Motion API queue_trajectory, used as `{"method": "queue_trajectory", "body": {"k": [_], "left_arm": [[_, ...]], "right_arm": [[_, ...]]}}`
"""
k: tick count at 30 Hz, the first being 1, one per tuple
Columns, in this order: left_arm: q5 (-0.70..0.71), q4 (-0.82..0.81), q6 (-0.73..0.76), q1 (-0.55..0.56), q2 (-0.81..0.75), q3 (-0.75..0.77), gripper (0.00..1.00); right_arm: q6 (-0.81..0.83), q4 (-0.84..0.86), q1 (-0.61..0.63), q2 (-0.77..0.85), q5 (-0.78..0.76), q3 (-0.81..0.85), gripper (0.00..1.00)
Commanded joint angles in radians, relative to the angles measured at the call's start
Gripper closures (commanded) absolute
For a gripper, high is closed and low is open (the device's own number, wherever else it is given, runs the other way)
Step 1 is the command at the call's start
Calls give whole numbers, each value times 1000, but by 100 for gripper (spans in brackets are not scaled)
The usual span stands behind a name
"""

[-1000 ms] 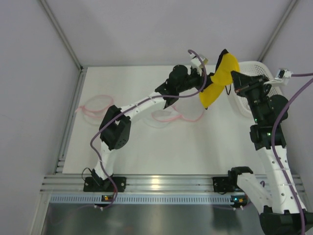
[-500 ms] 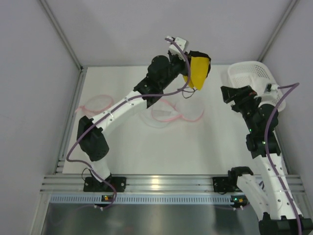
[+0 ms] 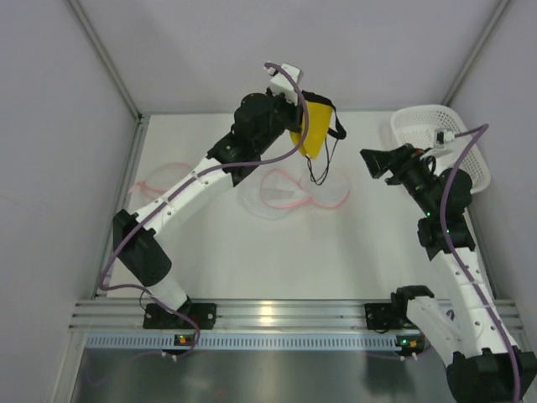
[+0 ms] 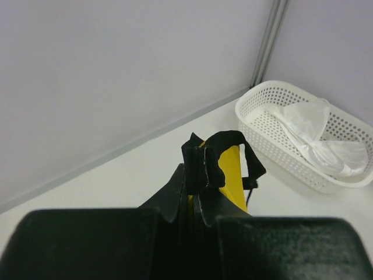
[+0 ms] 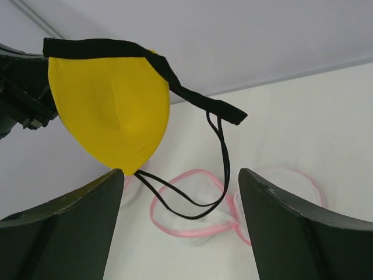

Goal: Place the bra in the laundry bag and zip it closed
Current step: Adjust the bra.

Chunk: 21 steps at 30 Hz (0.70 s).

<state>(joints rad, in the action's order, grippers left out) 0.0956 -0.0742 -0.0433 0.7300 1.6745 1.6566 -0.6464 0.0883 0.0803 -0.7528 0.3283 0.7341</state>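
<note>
- Top external view: the left arm (image 3: 195, 179) reaches far and high, its left gripper (image 3: 298, 117) pinching the yellow bra (image 3: 315, 134) aloft.
- The right gripper (image 3: 370, 161), jaws spread, points left toward it.

Likely lab rig; blank panel walls (image 3: 252, 50); aluminium rail (image 3: 277, 315)

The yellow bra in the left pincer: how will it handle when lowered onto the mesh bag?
Probably floppy: the bra hangs limp from the left pincer, pinched at one edge. Its thin straps dangle in loops, so they may snag. The cup holds a rounded shape, suggesting light padding.
</note>
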Motion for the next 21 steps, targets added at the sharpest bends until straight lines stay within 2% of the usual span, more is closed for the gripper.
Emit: {"method": "queue_trajectory", "body": {"k": [1,5,6,9,13,15,16,19,21], "left_arm": [[-11,31,-24,-1,-87,-46,100],[55,62,26,0,-107,-63,100],[134,117,34,0,-108,-48,100],[222,183,74,0,-117,-28,100],[129,203,63,0,-174,-69,100],[102,211,43,0,-183,-77,100],[133,226,2,0,-180,-72,100],[327,296,-128,0,-151,-21,100],[400,318,-210,0,-138,5,100]], "right_arm": [[21,169,38,-65,135,48,20],[74,154,101,-143,109,115,22],[91,124,119,-166,80,126,22],[120,116,133,-190,98,149,22],[194,189,168,-212,210,148,21],[231,215,206,-240,262,163,19],[226,223,219,-252,267,177,18],[179,237,265,-299,250,198,18],[229,234,327,-307,201,200,17]]}}
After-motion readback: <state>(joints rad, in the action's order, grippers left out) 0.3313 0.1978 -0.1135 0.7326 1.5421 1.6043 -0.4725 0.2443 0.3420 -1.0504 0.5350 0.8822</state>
